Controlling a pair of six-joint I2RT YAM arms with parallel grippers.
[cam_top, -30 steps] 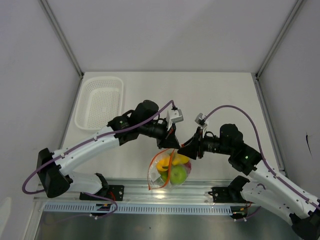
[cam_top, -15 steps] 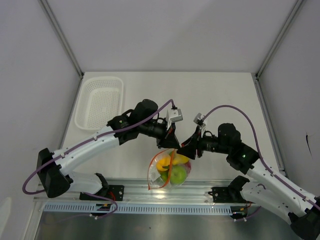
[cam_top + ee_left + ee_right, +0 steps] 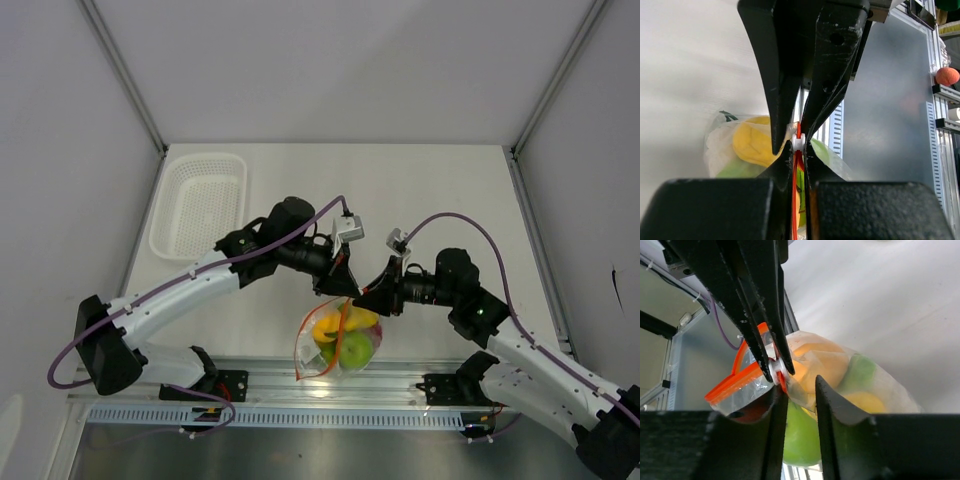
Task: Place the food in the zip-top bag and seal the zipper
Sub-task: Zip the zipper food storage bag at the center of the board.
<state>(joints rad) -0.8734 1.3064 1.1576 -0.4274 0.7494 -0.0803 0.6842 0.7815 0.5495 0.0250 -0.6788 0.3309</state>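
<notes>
The zip-top bag (image 3: 338, 342) hangs at the table's near edge, holding a green apple (image 3: 357, 349), a yellow-orange fruit (image 3: 327, 327) and other food. Its orange-red zipper (image 3: 343, 322) runs up to the grippers. My left gripper (image 3: 345, 292) is shut on the zipper at its white slider (image 3: 798, 143); the slider also shows in the right wrist view (image 3: 776, 367). My right gripper (image 3: 366, 298) is right beside it. Its jaws stand a little apart (image 3: 795, 385) around the bag's top corner; one finger touches the strip's end (image 3: 735, 382). The apple (image 3: 800, 435) shows between them.
A white mesh basket (image 3: 200, 205) stands at the back left. The metal rail (image 3: 300, 385) runs along the near edge, just under the bag. An orange-red ball (image 3: 947, 76) sits on the frame beyond the rail.
My right arm has crept slightly left, towards the left gripper. The bag and the left gripper have stayed almost in place.
</notes>
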